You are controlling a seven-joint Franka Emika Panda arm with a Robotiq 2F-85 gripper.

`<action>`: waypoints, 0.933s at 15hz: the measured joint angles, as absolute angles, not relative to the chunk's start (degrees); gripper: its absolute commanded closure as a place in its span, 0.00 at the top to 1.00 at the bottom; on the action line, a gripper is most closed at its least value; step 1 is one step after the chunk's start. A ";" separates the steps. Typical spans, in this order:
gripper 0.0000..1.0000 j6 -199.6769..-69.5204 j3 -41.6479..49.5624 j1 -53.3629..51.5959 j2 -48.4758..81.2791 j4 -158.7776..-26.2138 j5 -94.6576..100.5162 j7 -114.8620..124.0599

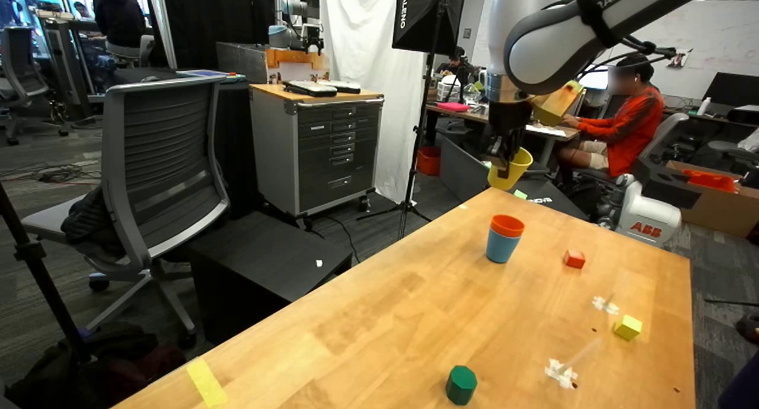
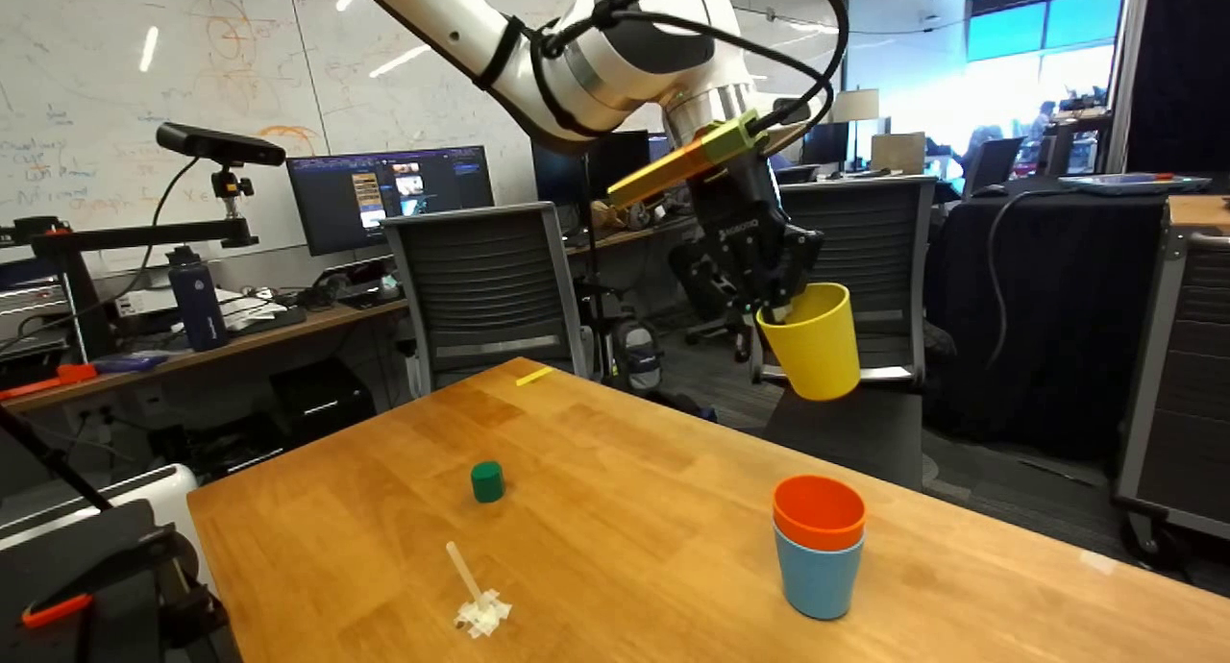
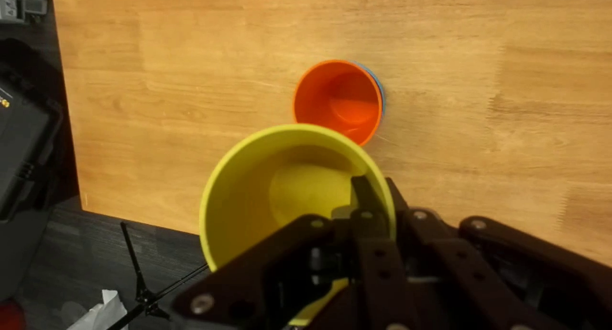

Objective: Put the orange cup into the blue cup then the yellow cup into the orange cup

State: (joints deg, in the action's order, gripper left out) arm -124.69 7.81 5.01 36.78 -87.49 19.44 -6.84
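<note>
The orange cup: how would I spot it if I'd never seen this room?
Find the wooden table, then the two-cup stack on it. The orange cup is the upper one, sitting partway inside the blue cup. Unlike the small red block nearby, it's round and open-topped.

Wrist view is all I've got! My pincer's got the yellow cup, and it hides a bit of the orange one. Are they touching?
Observer: No, both exterior views show a gap: the yellow cup hangs in the air, higher than the orange cup.
Operator: Phew! And is orange squished all the way down inside the blue one?
Observer: Not down to its rim. In both exterior views, orange's top part sticks up out of the blue cup.
</note>
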 measured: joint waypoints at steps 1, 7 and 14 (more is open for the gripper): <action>0.02 -124.57 7.81 5.29 36.78 -87.64 19.21 -6.79; 0.02 -124.18 7.47 5.30 36.80 -89.77 18.77 -6.06; 0.02 -124.18 7.61 5.43 37.45 -92.52 18.74 -5.31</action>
